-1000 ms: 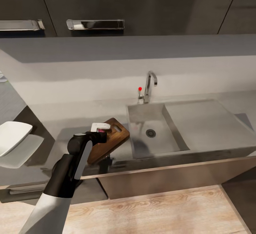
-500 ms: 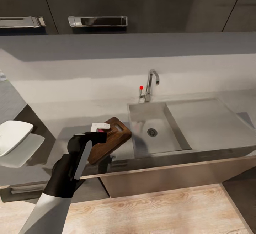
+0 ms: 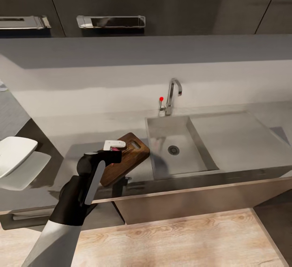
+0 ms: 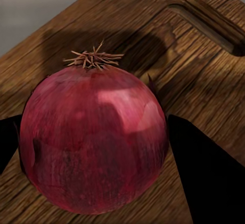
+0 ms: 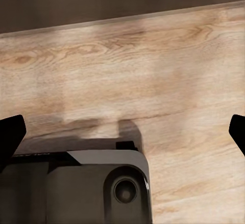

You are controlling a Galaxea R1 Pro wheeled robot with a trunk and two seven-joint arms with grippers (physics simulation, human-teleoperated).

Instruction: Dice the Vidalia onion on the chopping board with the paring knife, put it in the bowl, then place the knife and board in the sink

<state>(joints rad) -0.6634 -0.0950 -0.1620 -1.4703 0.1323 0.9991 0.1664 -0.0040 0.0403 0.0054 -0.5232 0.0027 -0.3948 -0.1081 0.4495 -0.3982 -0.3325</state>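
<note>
Two dark fingers of the left gripper clamp the onion over the chopping board, left of the sink; right gripper jaws spread wide above the floor.

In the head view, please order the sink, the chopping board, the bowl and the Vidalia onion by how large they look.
1. The sink, with its drainboard, looks largest.
2. The chopping board and the bowl look alike; the bowl is cut by the picture's edge and the left arm covers part of the board, so I do not rank them.
3. The Vidalia onion looks smallest.
</note>
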